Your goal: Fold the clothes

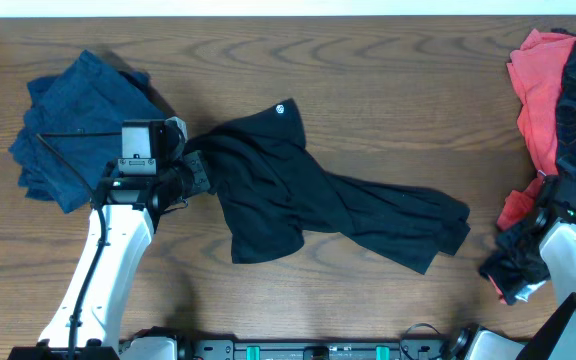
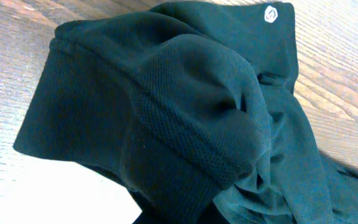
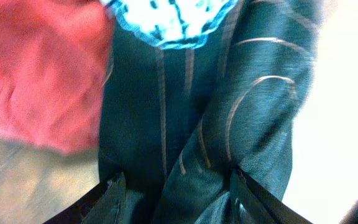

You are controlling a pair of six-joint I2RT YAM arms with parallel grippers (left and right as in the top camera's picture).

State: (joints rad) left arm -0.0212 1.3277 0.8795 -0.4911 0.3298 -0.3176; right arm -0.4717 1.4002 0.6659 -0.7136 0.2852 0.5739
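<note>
Bunched black shirt [image 2: 166, 112] cloth sits right up against the left wrist camera, in fat folds with a ribbed band across them. Only the dark fingertips show at the bottom edge of that view. From above, the left gripper [image 1: 190, 178] is closed tight on the left edge of the shirt. From there the shirt spreads out to the right across the middle of the table [image 1: 368, 60], rumpled and not flat. One small round white logo [image 2: 271, 14] sits near the top edge of the shirt. It is only a mark, and no letters in it can be read. Just to the left of this gripper lies a navy cloth [image 1: 73, 120] in a crumpled heap.

On the other side, the right gripper [image 3: 179, 186] has its two fingers [image 3: 114, 193] standing apart, with a fold of dark printed cloth [image 3: 185, 124] between them. I cannot tell if they squeeze the cloth or just sit around it. This cloth has thin pale lines and curves on it. Next to it, touching, is a red cloth [image 3: 36, 68]. At the top of that view is a bright white and blue tag [image 3: 166, 18] with dark marks on it, too blurry to read. From above, both of these cloths lie piled at the right edge of the table, well apart from the black shirt.
</note>
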